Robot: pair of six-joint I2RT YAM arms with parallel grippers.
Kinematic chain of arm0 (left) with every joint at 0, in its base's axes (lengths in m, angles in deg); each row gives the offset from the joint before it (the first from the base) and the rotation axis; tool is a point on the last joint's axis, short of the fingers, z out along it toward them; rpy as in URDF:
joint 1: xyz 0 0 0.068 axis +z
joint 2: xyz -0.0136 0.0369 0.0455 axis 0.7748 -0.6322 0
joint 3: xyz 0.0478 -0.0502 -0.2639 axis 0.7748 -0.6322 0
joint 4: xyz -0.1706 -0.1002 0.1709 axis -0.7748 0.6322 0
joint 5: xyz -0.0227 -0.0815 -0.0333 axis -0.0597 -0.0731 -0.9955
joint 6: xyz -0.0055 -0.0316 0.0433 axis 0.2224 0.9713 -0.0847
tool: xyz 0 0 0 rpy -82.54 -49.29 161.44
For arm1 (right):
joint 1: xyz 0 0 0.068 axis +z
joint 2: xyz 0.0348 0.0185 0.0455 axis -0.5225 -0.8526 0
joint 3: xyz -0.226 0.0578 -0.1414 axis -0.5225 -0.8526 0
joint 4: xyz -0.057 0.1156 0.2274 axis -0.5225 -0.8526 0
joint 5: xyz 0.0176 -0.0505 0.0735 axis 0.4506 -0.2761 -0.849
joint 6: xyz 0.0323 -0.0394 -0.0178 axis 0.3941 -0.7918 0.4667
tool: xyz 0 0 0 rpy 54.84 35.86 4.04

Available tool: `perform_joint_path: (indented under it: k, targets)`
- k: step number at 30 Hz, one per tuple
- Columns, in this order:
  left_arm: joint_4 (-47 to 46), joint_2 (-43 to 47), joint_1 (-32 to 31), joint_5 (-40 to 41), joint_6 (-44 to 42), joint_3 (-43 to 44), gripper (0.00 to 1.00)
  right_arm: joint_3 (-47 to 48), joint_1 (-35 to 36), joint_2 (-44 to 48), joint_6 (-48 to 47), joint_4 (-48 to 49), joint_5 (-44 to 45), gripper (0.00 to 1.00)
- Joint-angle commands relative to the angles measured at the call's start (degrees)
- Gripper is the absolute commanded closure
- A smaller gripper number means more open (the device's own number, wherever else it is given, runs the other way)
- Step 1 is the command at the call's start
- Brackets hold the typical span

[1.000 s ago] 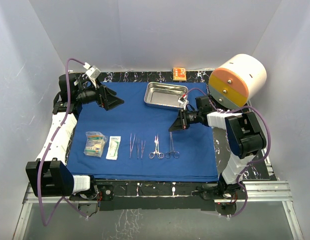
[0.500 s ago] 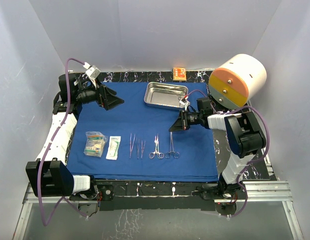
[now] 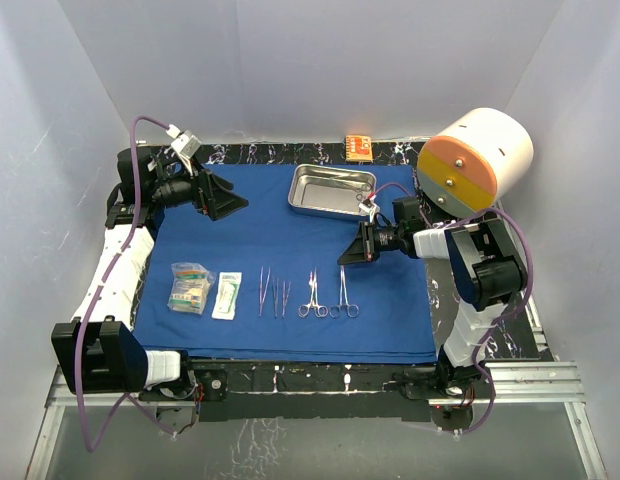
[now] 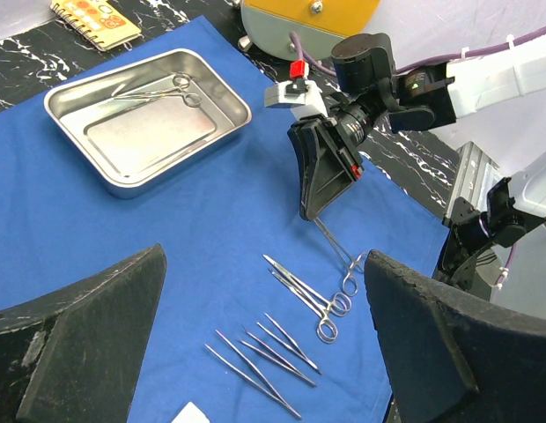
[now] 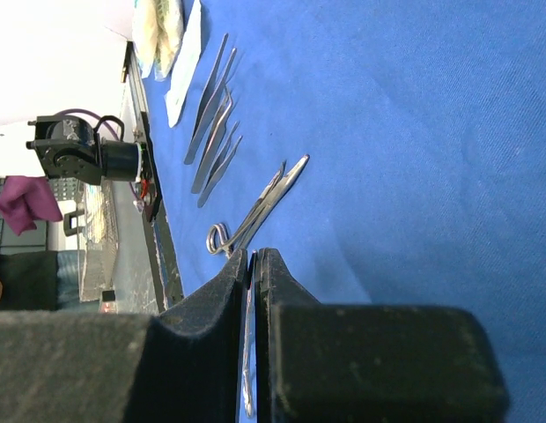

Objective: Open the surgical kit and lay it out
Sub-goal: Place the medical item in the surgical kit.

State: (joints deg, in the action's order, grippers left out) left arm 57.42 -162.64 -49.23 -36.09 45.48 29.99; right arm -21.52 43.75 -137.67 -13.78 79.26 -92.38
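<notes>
The royal-blue cloth (image 3: 260,235) lies spread flat. On it, left to right, are two clear packets (image 3: 189,287) (image 3: 227,295), slender forceps (image 3: 273,292), one clamp (image 3: 312,295) and a second clamp (image 3: 345,290). My right gripper (image 3: 342,260) is shut on the tip of this second clamp (image 5: 247,352), whose rings rest on the cloth (image 4: 330,242). The steel tray (image 3: 302,205) stands at the back, with another clamp (image 4: 163,88) lying in it. My left gripper (image 3: 230,200) hangs open and empty over the cloth's back left, its fingers (image 4: 88,335) wide apart.
A big white-and-orange cylinder (image 3: 475,160) stands at the back right, close behind my right arm. A small orange notebook (image 3: 359,147) lies behind the tray. The black table edge (image 3: 290,370) runs along the cloth's near side.
My right arm has shifted slightly, keeping its hold on the clamp. The left arm and the laid-out items have not moved.
</notes>
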Motion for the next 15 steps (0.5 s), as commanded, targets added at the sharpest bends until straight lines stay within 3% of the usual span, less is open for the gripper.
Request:
perform_joint_path:
  k: [1, 15]
  targets:
    - [-0.97, 1.13, 0.27, -2.27, -0.01, -0.39, 0.06, 0.30, -0.12, -0.78, -1.84, 3.31, 0.79, 0.99]
    - [-1.36, 1.04, 0.27, -2.63, 0.36, -0.59, 0.05, 1.84, -0.21, -2.60, -3.56, 1.82, 1.19, 0.88]
